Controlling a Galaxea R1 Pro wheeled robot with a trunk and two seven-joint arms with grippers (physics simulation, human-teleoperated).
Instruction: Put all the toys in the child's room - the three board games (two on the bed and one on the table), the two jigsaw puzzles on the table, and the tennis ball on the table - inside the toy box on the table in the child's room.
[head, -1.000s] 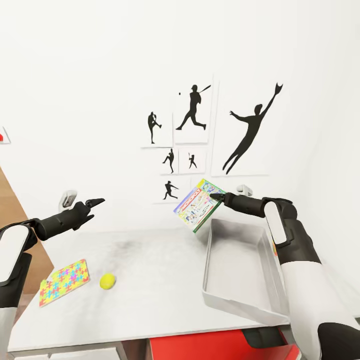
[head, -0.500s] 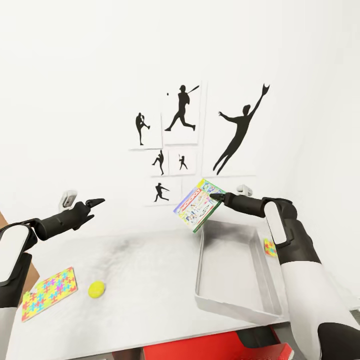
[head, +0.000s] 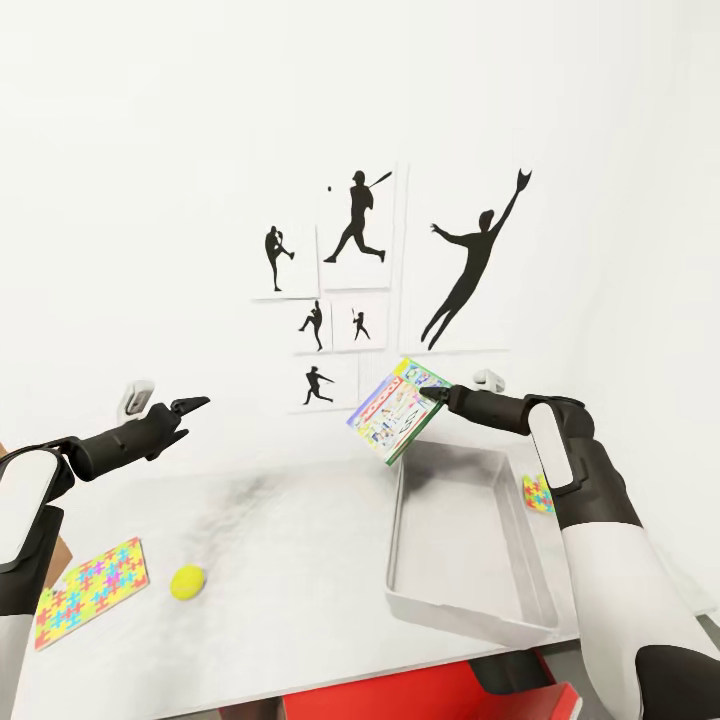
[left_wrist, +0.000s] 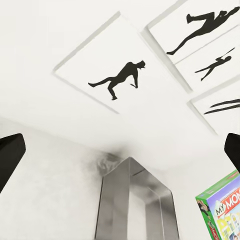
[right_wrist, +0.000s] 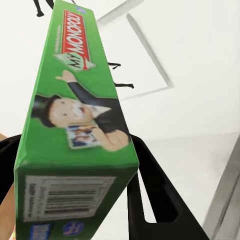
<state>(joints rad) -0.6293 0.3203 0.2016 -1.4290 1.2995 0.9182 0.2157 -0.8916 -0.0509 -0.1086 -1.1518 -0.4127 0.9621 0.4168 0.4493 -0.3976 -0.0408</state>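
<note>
Monopoly box (tilted) above toy box

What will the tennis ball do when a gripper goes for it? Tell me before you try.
The tennis ball is round and sits free on the smooth table, so it will probably roll at a nudge. It is small beside the left gripper, so the fingers may squeeze it sideways. It likely weighs little.

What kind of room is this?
Probably a child's bedroom or playroom: baseball-player silhouettes on the wall, a Monopoly box, a puzzle box and a tennis ball on the table.
</note>
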